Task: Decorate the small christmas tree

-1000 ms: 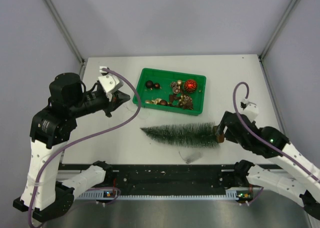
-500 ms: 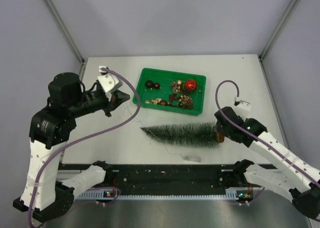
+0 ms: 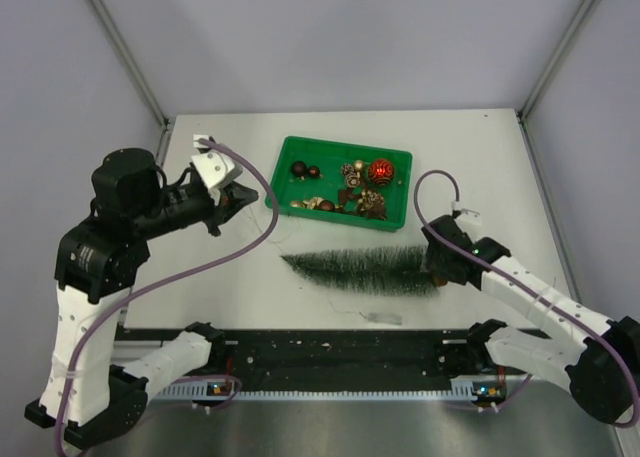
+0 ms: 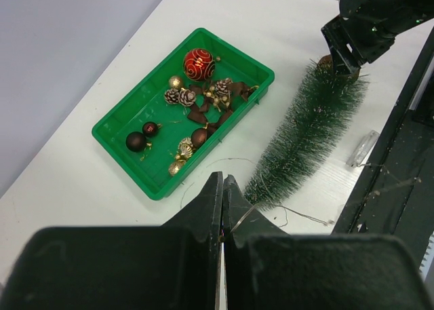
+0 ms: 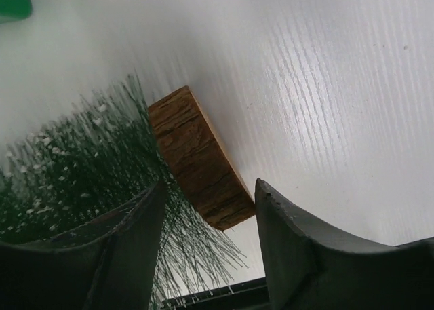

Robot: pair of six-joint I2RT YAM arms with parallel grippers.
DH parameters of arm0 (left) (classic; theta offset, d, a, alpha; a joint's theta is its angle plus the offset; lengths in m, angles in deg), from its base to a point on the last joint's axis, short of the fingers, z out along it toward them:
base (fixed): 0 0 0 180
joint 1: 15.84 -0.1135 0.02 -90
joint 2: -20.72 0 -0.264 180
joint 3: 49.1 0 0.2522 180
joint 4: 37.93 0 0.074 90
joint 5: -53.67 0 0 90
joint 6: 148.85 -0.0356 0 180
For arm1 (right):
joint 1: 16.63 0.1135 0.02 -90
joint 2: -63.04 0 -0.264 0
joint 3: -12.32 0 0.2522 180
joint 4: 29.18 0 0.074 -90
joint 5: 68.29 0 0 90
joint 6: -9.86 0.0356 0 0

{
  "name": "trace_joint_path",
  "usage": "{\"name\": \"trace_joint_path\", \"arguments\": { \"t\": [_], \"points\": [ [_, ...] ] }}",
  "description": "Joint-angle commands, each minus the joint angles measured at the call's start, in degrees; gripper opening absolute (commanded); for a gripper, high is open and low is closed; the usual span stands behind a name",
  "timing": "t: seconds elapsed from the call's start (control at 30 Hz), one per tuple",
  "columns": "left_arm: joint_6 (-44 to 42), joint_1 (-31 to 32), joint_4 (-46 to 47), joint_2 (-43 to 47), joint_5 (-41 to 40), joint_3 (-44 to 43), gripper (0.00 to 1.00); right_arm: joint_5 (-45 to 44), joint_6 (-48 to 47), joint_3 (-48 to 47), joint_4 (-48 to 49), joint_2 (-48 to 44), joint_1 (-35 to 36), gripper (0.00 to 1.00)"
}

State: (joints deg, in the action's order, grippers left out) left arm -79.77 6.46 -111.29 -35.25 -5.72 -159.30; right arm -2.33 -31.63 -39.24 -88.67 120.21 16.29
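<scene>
The small christmas tree [image 3: 365, 268] lies on its side on the white table, tip to the left and brown base [image 5: 199, 162] to the right. It also shows in the left wrist view [image 4: 310, 128]. My right gripper [image 3: 437, 265] is open, its jaws on either side of the base [image 5: 210, 208], one finger among the bristles. My left gripper [image 3: 236, 199] hangs above the table left of the green tray [image 3: 287, 166]. It is shut on a thin wire [image 4: 245, 214] that trails down toward the tree's tip.
The green tray [image 4: 114, 142] holds a red glitter ball [image 4: 199, 64], dark baubles, pine cones and gold pieces. A small clear pack [image 3: 385, 318] on the wire lies near the table's front edge, next to the black rail.
My right gripper has moved down and now straddles the tree's base. The clear pack on the wire has shifted slightly along the front edge. My left gripper has barely moved.
</scene>
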Motion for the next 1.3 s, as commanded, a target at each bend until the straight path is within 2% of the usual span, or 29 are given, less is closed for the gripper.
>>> {"name": "trace_joint_path", "arguments": {
  "t": [0.0, 0.3, 0.53, 0.67, 0.97, 1.27],
  "points": [
    [0.27, 0.02, 2.20, 0.86, 0.15, -1.29, 0.00, 2.06, -1.05, 1.50, 5.56, 1.37, -0.76, 0.52],
    [0.36, -0.07, 2.38, 0.51, 0.24, -2.08, 0.00, 6.45, -2.28, 5.63, 11.36, -1.09, -0.76, 0.22],
    [0.89, -0.07, 2.73, -0.64, 0.77, -3.66, 0.00, 11.99, -7.28, 4.06, 18.40, -0.48, 1.96, 0.04],
    [0.54, -0.07, 2.81, -0.64, 0.42, -4.37, 0.00, 10.68, -10.45, 0.98, 18.49, 1.10, 7.49, 0.03],
    [-4.38, -0.07, 2.29, -1.60, -2.13, -5.68, 0.00, 7.16, -14.67, -4.29, 14.89, 3.39, 14.70, 0.02],
    [-5.44, 0.02, 3.08, -3.36, -3.01, -7.27, 0.00, 5.14, -13.88, -5.53, 13.30, 6.11, 20.24, 0.00]
  ]
}}
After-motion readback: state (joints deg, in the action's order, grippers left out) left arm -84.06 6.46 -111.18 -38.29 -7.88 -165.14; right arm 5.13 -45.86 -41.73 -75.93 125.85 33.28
